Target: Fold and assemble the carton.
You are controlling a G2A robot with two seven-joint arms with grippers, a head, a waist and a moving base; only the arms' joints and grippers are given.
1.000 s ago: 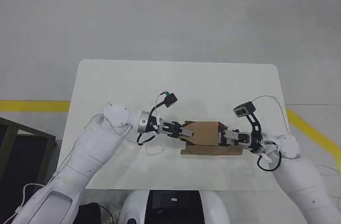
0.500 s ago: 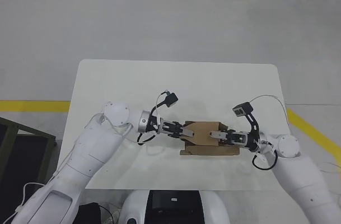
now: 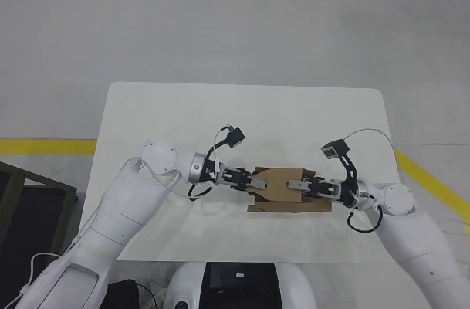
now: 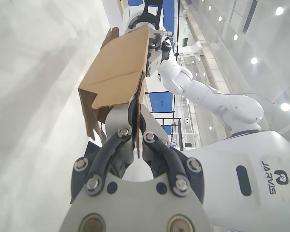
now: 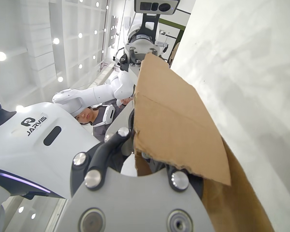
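Two pincers on one carton point(image 3: 279, 185): brown cardboard, part-folded, over the near middle of the white table point(image 3: 180, 116), strung lengthwise between my arms. My left pincer point(image 3: 257, 184) has the carton's left end. In the left wrist view it is pressed together on a thin cardboard panel, which runs edge-on between the two grey fingers point(image 4: 116, 119) with a dark pad on either side. From there the carton point(image 4: 118, 68) reads as an open sleeve: one broad creased face towards the table, a loose notched flap hanging just beside my fingers, open end facing the wrist. My right pincer point(image 3: 293, 185) comes in from the carton's right end and lies over its top face, roughly a third of the way along. The right wrist view shows one grey finger point(image 5: 119, 121) tight against the edge of a cardboard panel, the other tucked behind the panel, so I read it as pinching that panel of the carton point(image 5: 174, 126). The same pincer point(image 4: 155, 55) shows at the far end of the sleeve in the left wrist view. A lower flap point(image 3: 285, 207) sticks out along the near side. Can't tell if it touches the table. Yellow floor line point(image 3: 42, 145) runs past the table's left side.
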